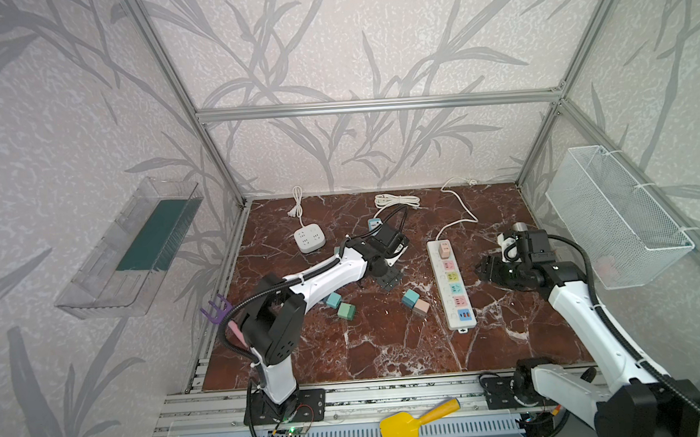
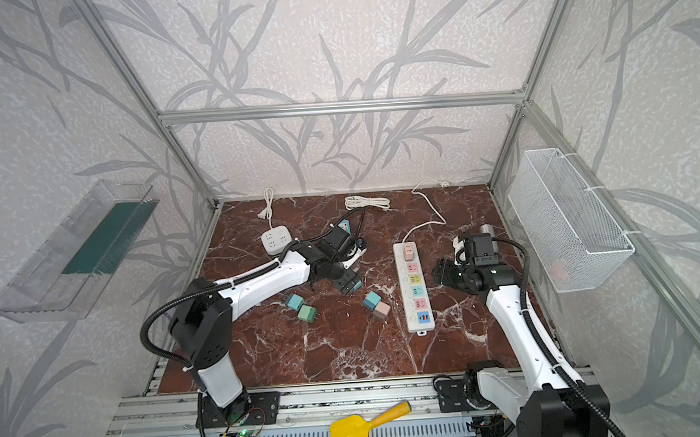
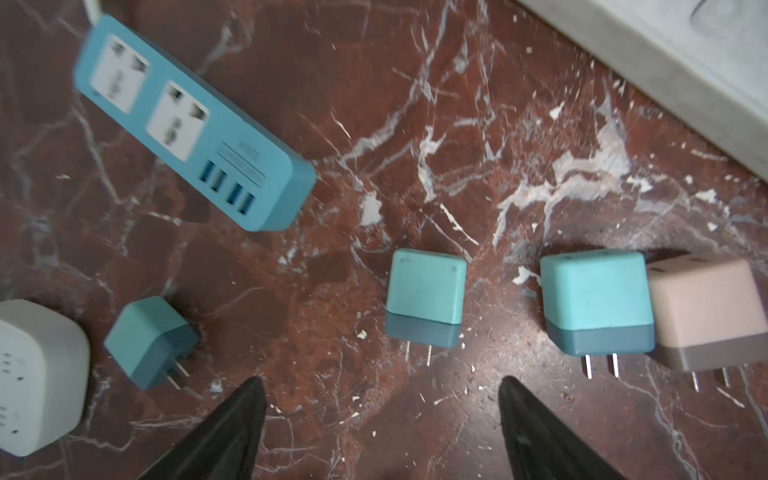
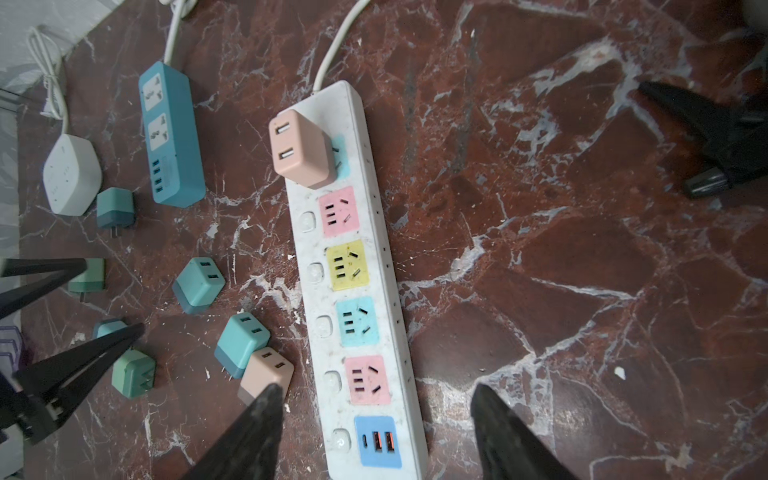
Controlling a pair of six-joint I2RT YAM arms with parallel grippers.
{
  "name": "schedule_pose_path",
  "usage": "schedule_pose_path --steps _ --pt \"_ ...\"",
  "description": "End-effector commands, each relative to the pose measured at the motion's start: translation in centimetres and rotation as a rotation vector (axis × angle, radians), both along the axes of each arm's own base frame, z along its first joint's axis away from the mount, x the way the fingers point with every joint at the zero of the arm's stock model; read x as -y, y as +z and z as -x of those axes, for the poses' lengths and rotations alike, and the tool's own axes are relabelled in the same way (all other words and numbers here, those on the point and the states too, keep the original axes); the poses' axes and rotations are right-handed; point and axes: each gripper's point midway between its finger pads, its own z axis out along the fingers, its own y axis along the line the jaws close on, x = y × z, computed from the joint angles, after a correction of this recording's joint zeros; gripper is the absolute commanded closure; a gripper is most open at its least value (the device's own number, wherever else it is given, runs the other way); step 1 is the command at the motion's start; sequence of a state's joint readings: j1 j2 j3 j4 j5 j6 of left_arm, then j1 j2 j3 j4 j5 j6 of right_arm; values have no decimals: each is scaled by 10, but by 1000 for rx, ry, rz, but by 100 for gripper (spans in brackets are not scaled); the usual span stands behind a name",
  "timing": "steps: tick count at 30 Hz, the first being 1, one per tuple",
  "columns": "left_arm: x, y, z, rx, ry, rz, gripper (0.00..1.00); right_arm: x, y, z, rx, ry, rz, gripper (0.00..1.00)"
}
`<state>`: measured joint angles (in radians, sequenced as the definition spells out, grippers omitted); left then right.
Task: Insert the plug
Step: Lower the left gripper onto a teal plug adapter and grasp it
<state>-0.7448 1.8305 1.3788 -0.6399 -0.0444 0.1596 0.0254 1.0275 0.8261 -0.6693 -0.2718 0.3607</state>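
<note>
Marble tabletop (image 3: 374, 124) beneath downward-facing left gripper (image 3: 380, 380)

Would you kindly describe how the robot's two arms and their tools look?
Both the left arm and right arm have glossy white link shells joined by black motor housings. A black corrugated cable conduit loops along each. The left tool and right tool are black, with matte fingers tapering to narrow points.

Three power strips (image 4: 368, 232) lay on the tabletop (image 4: 540, 249) ahead of the right fingers (image 4: 249, 436): a long white strip (image 4: 305, 245), a blue strip (image 4: 183, 166), a square white block (image 4: 72, 178). Eight cube plugs (image 4: 241, 345) showed: four teal plugs (image 4: 198, 284), two green plugs (image 4: 133, 374), two pink plugs (image 4: 301, 149).
</note>
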Motion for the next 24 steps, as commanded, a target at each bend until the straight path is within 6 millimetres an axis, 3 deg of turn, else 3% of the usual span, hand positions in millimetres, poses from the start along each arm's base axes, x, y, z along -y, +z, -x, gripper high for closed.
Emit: schedule_pose_path --steps 1,8,13,19,24 --pt "7 -5 7 -67 -62 -8 15 -9 -2 12 -6 47 -36 27" --pt "7 -37 10 -171 -60 -79 24 -22 -11 8 -7 52 -128 33" --pt "9 -46 11 -201 -68 -91 25 -25 -13 7 -9 58 -146 37" --pt "10 -52 1 -201 -55 -127 35 -25 -14 6 1 55 -153 40" --pt "11 -62 6 -242 -58 -132 41 -26 -15 0 -11 62 -152 42"
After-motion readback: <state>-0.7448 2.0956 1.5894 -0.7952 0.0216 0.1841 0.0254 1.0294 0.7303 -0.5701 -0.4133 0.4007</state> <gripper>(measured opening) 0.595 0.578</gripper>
